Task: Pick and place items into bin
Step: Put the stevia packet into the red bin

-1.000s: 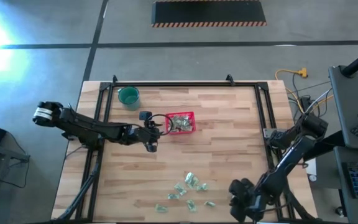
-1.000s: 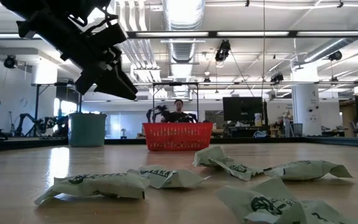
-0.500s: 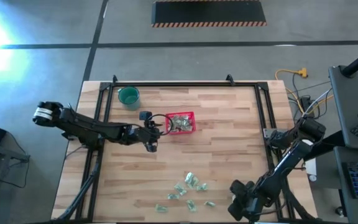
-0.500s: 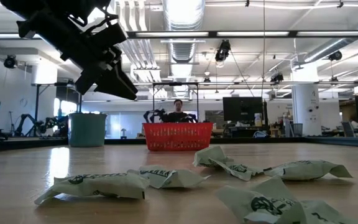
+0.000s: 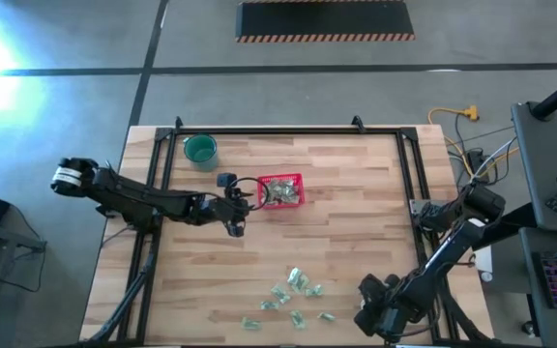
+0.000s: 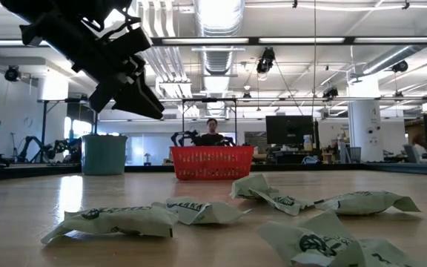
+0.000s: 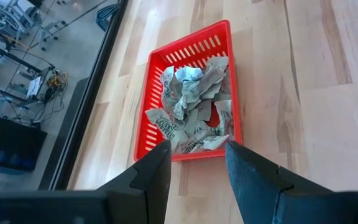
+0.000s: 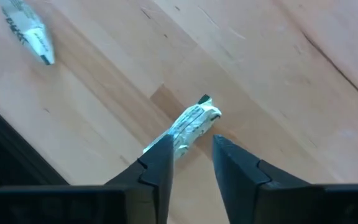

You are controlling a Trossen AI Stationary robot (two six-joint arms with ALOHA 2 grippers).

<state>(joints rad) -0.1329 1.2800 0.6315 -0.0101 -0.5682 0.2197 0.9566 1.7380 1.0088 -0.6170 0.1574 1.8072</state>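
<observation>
Lining up on a loose packet

Our right gripper [image 8: 190,160], fingers apart, straddles a crinkly pale green-and-white packet [image 8: 188,126]; we should centre it before closing.

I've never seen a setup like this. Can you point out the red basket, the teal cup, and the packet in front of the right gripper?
red basket [image 7: 150,102]: left wrist view, side wall.
teal cup [image 5: 200,150]: high view, rim.
packet [image 8: 191,122]: right wrist view, crinkled middle.

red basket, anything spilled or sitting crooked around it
Nothing stands out. The red basket sits flat with its packets heaped inside, none over the rim. The loose packets lie scattered far off near the table's front edge.
</observation>
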